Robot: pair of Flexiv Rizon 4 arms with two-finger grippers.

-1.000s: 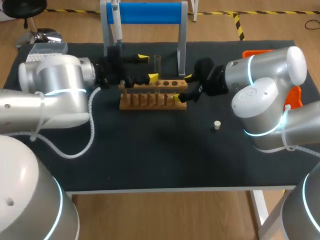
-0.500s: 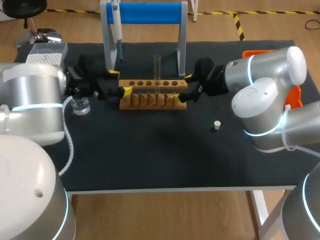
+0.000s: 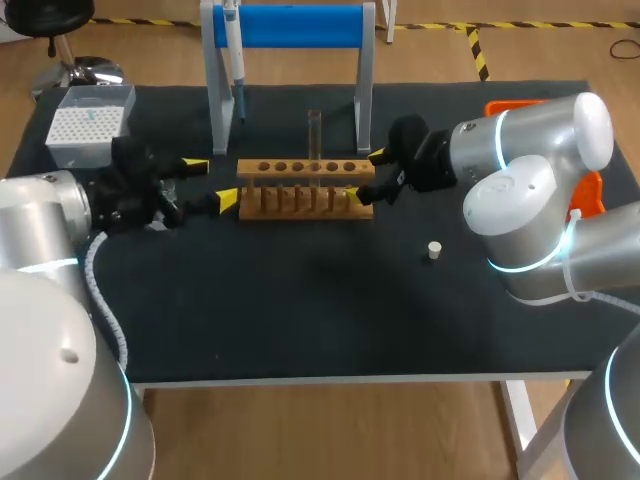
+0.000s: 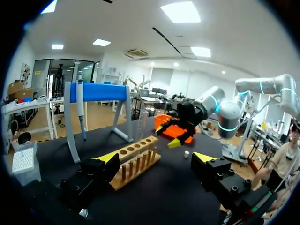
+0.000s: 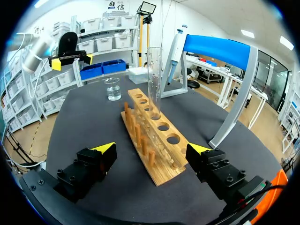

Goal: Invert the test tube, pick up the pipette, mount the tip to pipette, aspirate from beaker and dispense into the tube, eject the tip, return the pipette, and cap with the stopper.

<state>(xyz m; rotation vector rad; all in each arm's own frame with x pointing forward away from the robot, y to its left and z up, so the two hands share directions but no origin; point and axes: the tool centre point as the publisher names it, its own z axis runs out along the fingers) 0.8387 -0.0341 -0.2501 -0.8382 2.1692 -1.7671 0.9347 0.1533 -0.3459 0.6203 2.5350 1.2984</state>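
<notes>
With the clear glass test tube (image 3: 314,135) upright in the wooden rack (image 3: 300,200), upper centre, the spread left hand (image 3: 212,182) should next reach the clear glass beaker on the table at left; the right hand (image 3: 366,176) is spread too.

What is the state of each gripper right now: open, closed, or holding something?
Left gripper: open, holding nothing.
Right gripper: open, holding nothing; the wooden rack has its end between the fingers.
</notes>
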